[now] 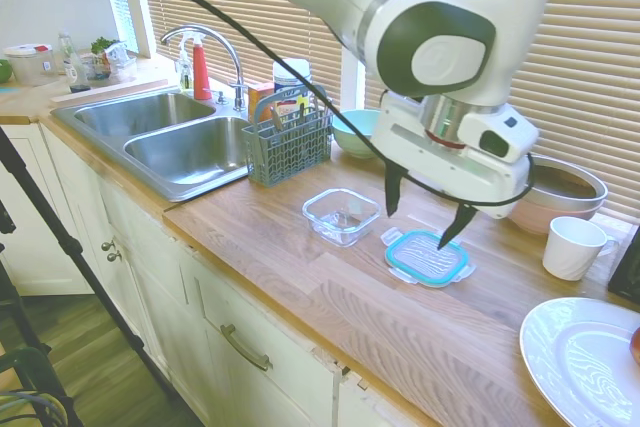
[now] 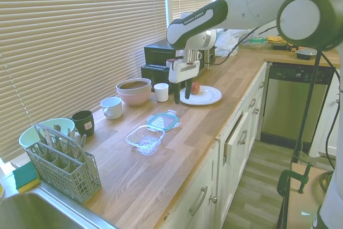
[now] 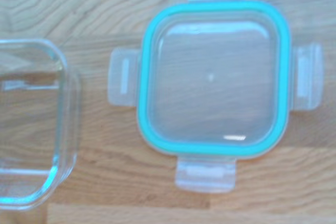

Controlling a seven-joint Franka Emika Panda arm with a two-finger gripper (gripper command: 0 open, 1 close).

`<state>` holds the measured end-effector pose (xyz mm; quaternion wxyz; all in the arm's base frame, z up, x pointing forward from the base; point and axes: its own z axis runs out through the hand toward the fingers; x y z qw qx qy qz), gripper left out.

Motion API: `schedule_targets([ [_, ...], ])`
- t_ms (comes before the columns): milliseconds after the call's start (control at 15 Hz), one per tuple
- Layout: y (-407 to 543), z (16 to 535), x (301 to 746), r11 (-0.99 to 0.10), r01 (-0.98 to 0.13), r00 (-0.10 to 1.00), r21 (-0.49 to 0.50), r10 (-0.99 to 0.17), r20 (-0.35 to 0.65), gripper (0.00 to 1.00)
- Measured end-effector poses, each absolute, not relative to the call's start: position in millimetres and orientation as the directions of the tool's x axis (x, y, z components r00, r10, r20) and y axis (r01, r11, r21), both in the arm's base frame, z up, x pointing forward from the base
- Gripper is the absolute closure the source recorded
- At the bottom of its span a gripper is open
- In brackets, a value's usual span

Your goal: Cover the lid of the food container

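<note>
On your wooden kitchen desk (image 1: 300,277), the lid (image 1: 428,258) lies flat, seal side up, directly beneath your hand (image 1: 424,215), which hangs released with its fingers spread and nothing in them. Just beyond it, the empty food container (image 1: 342,216) sits apart toward the sink (image 1: 180,142), so a straight descent should meet the lid squarely.

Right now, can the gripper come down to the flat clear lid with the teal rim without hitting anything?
Probably yes. The gripper hangs open above the flat clear teal-rimmed lid, which lies bare on the wooden counter; the clear glass square container sits apart beside it.
</note>
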<state>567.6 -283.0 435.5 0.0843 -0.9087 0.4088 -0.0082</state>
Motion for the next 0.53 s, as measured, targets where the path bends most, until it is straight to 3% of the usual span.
schedule_targets([
  [533, -331.1, 377.0, 629.4, -0.666, -0.728, 0.684, -0.163, -0.720, -0.118, 0.00],
])
